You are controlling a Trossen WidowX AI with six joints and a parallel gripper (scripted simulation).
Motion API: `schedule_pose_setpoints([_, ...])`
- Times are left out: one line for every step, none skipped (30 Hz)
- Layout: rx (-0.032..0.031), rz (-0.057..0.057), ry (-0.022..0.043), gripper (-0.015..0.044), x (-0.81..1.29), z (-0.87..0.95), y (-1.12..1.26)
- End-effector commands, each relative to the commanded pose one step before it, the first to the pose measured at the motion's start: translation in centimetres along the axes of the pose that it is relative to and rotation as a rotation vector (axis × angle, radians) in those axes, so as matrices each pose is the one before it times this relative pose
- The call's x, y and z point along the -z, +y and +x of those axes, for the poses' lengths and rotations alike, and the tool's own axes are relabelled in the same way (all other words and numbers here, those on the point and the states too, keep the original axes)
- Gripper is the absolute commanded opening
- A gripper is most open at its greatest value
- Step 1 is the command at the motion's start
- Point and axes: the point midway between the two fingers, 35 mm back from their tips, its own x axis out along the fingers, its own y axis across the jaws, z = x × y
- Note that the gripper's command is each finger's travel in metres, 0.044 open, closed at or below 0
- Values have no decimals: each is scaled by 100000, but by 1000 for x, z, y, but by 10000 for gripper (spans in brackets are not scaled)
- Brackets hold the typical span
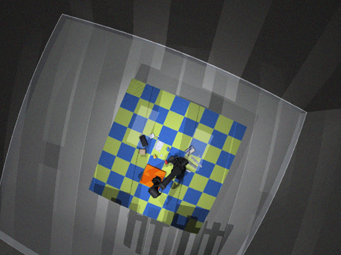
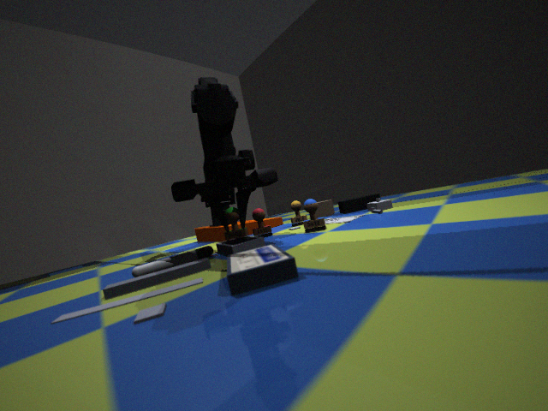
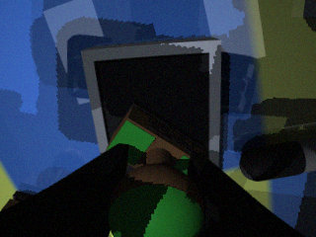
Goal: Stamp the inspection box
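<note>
My gripper (image 1: pixel 173 160) (image 2: pixel 233 211) (image 3: pixel 158 157) is shut on the PASS stamp, which has a green ball knob (image 2: pixel 231 214) (image 3: pixel 156 220) on a brown neck. The stamp's base (image 3: pixel 133 140) hangs right over the ink pad (image 2: pixel 242 244) (image 3: pixel 158 86), a dark tray with a grey rim; I cannot tell whether it touches the pad. The white card (image 1: pixel 159 145) (image 2: pixel 342 218) lies flat farther off, beyond the other stamps.
Red (image 2: pixel 259 215), yellow (image 2: pixel 295 205) and blue (image 2: pixel 310 203) knobbed stamps stand nearby. An orange block (image 1: pixel 151 174) (image 2: pixel 207 232) sits by the arm's base. A labelled dark box (image 2: pixel 261 265), a marker (image 2: pixel 168 264), a grey bar (image 2: pixel 154 276) and flat strips (image 2: pixel 128 300) lie near the pad. A black block (image 2: pixel 358 203) lies beyond the card.
</note>
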Motion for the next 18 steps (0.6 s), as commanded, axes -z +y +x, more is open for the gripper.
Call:
schedule_pose_setpoints([-285,227,225,0,44,318,49])
schedule_pose_setpoints([0,0,0,0,0,0,0])
schedule_pose_setpoints([0,0,0,0,0,0,0])
schedule_pose_setpoints([0,0,0,0,0,0,0])
schedule_pose_setpoints([0,0,0,0,0,0,0])
schedule_pose_setpoints([0,0,0,0,0,0,0])
schedule_pose_setpoints([0,0,0,0,0,0,0])
schedule_pose_setpoints([0,0,0,0,0,-22,0])
schedule_pose_setpoints([0,0,0,0,0,-8,0])
schedule_pose_setpoints([0,0,0,0,-1,-25,0])
schedule_pose_setpoints([0,0,0,0,-1,-41,0])
schedule_pose_setpoints([0,0,0,0,-1,-50,0])
schedule_pose_setpoints([0,0,0,0,-1,-50,0])
schedule_pose_setpoints([0,0,0,0,-1,-50,0])
schedule_pose_setpoints([0,0,0,0,-1,-50,0])
schedule_pose_setpoints([0,0,0,0,-1,-50,0])
schedule_pose_setpoints([0,0,0,0,-1,-50,0])
schedule_pose_setpoints([0,0,0,0,-1,-50,0])
